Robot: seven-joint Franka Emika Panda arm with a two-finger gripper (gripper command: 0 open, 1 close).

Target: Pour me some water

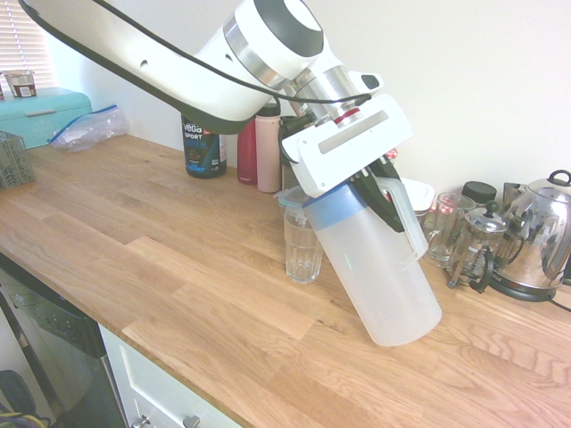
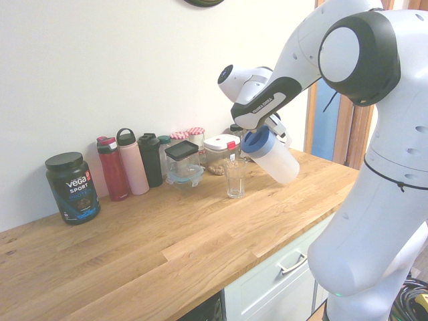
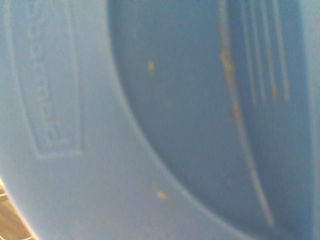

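Our tool (image 1: 385,198) is clamped tight on the handle of the jug (image 1: 375,267), which hangs tilted above the counter (image 1: 178,259), blue rim (image 1: 332,207) toward the glass (image 1: 302,245) at about nine o'clock from it. In the wrist view we see only the blue lid (image 3: 75,175), blurred. No water shows in the glass yet, and we cannot see the level in the jug. We judge the pour is just beginning: we should tip slowly, keep the spout directly over the glass mouth, and watch for a sudden rush or the rim knocking the glass over.
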